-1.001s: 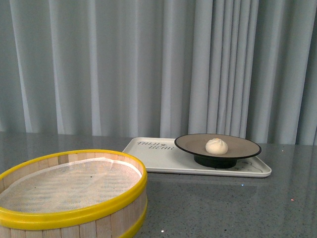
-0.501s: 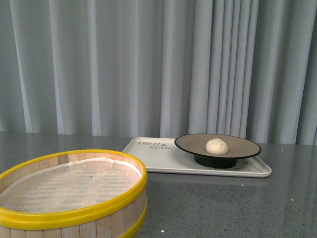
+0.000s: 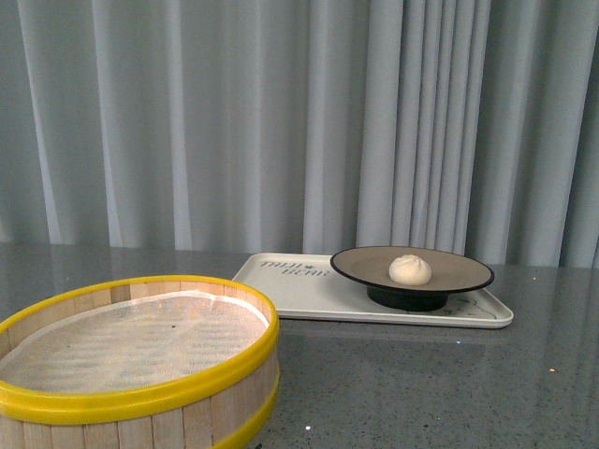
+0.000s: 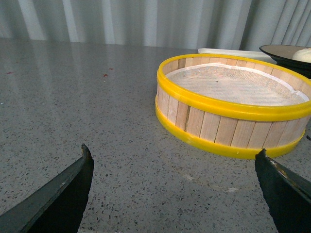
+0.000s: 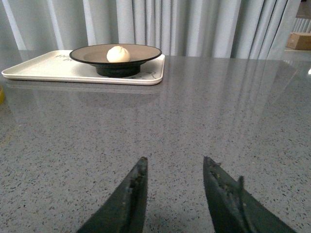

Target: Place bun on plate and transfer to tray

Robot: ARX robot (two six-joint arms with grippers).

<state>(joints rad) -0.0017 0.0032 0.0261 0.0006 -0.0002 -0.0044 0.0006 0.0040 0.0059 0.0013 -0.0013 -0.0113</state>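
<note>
Front view: bun, round with no long axis, pleated top up, resting near the middle of the plate; plate on the tray's right half. Tray lies lengthwise across a grey speckled table, behind the yellow-rimmed steamer basket; pale curtain beyond.

Left wrist view: left gripper jaws wide apart, holding nothing, basket ahead.

Right wrist view: right gripper jaws narrowly parted, holding nothing, well short of the tray.

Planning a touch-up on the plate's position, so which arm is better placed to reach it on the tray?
Right, probably: the plate on the tray lies ahead of its end effector unobstructed; the steamer basket blocks the left.
</note>
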